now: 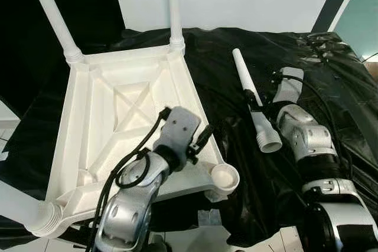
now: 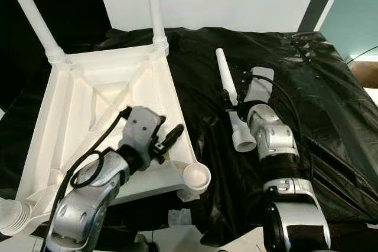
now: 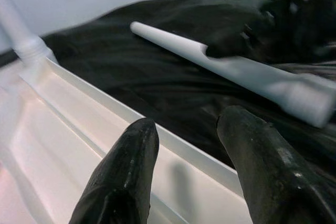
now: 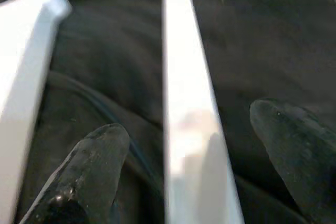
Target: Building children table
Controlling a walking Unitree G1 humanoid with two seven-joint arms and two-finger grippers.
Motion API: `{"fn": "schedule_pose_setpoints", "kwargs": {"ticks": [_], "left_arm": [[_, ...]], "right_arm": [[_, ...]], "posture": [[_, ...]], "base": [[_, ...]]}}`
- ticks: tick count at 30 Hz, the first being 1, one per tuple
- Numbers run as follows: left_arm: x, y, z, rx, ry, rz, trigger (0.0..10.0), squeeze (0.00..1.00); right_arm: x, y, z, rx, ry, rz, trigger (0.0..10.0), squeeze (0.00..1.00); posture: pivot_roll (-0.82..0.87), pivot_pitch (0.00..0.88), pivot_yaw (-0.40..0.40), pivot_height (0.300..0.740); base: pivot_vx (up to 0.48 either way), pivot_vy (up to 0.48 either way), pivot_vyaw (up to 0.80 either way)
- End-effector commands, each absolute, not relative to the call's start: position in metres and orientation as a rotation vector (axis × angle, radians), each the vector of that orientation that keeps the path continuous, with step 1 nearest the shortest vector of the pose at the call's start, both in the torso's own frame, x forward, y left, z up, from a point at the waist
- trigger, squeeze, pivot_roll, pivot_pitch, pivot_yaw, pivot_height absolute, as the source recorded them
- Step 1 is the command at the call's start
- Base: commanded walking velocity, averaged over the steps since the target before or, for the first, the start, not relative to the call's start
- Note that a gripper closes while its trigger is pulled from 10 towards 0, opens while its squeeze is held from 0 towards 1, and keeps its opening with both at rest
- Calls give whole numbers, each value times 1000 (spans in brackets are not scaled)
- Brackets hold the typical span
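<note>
The upturned table top [image 1: 127,125] lies on the black sheet [image 1: 331,75] with three legs fitted; its near right socket [image 1: 225,176] stands empty. The loose leg [image 1: 255,105] lies on the sheet just right of the top, threaded end toward me. My right gripper [image 4: 184,145] straddles this leg, fingers wide, not closed on it. I judge the step is to grasp it: close near the thick end, lift level, seat it squarely in the socket. My left gripper [image 3: 184,166] hovers over the top's right rim, fingers apart, holding nothing.
</note>
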State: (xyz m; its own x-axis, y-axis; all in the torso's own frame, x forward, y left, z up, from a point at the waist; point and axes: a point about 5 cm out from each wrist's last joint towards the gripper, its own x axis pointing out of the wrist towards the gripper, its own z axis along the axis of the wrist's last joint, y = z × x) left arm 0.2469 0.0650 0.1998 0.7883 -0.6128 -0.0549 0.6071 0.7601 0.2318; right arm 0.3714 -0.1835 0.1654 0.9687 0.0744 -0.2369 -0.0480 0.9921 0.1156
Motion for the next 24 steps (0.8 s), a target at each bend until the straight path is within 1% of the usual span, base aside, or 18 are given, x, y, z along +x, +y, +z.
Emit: {"fn": "schedule_pose_setpoints", "kwargs": {"ticks": [1, 4, 7, 10, 15, 19, 24], "left_arm": [[252, 66, 199, 252, -33, -596, 10000, 0], [259, 65, 202, 263, -44, -573, 10000, 0], [273, 63, 212, 290, -96, -558, 10000, 0], [275, 63, 215, 295, -110, -560, 10000, 0], [283, 59, 227, 351, -175, -602, 10000, 0], [285, 57, 233, 375, -205, -625, 10000, 0], [286, 54, 238, 379, -223, -637, 10000, 0]], "right_arm": [[372, -189, 164, 135, 274, 45, 10000, 0], [375, -192, 166, 161, 289, 53, 10000, 0], [379, -195, 168, 151, 361, 65, 10000, 0], [381, -195, 168, 152, 385, 75, 10000, 0], [387, -194, 168, 103, 479, 120, 10000, 0], [389, -193, 167, 82, 505, 136, 10000, 0], [389, -191, 160, 89, 557, 152, 10000, 0]], "posture": [[155, 58, -13, 740], [151, 53, -16, 740], [144, 40, -24, 740], [144, 40, -24, 740], [133, 26, -33, 740], [131, 19, -34, 740], [131, 14, -35, 740]], "base": [[0, 0, 0], [0, 0, 0], [0, 0, 0], [0, 0, 0], [0, 0, 0], [0, 0, 0], [0, 0, 0]]}}
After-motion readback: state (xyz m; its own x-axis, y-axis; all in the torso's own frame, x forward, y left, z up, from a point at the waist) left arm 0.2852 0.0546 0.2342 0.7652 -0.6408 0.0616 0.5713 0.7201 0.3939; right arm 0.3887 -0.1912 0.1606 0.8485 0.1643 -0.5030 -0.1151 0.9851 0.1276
